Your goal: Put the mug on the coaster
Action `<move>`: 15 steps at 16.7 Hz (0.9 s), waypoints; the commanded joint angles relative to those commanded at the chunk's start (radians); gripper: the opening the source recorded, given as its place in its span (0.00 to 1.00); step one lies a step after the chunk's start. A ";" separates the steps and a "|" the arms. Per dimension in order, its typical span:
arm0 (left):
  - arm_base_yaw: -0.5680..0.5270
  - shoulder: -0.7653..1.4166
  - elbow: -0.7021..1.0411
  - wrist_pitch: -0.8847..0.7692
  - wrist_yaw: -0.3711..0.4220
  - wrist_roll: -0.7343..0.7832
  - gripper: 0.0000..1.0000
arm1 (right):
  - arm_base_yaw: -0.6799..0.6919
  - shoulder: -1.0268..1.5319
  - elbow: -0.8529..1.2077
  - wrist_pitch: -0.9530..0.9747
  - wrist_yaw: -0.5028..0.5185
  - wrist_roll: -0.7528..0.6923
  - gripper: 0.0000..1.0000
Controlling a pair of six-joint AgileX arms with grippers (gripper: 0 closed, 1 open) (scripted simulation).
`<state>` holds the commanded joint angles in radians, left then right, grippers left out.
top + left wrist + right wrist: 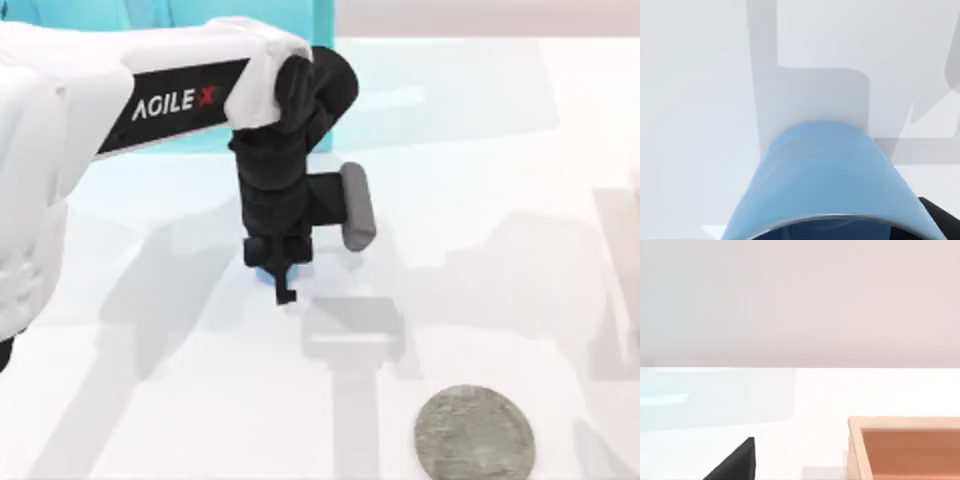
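- My left end effector [283,282] sits over the mug [825,180] at mid-surface; whether it grips, I cannot tell.
- One mug, one coaster [474,434], well apart.

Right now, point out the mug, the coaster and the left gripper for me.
mug [825,170]: left wrist view, on its light blue wall.
coaster [474,433]: top view, middle of the grey disc.
left gripper [284,290]: top view, at its dark fingertips.

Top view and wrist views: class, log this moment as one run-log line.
left gripper: over small blue mug, centre table | flat round grey stone-textured coaster: bare, near edge, right of mug | stage: mug not on coaster
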<state>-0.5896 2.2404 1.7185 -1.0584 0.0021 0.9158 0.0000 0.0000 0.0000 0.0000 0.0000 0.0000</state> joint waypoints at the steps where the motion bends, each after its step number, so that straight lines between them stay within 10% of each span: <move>1: -0.021 0.015 0.031 -0.018 0.000 -0.061 0.00 | 0.000 0.000 0.000 0.000 0.000 0.000 1.00; 15: -0.418 0.236 0.524 -0.359 0.009 -1.492 0.00 | 0.000 0.000 0.000 0.000 0.000 0.000 1.00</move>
<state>-1.0072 2.4767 2.2425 -1.4175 0.0111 -0.5763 0.0000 0.0000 0.0000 0.0000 0.0000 0.0000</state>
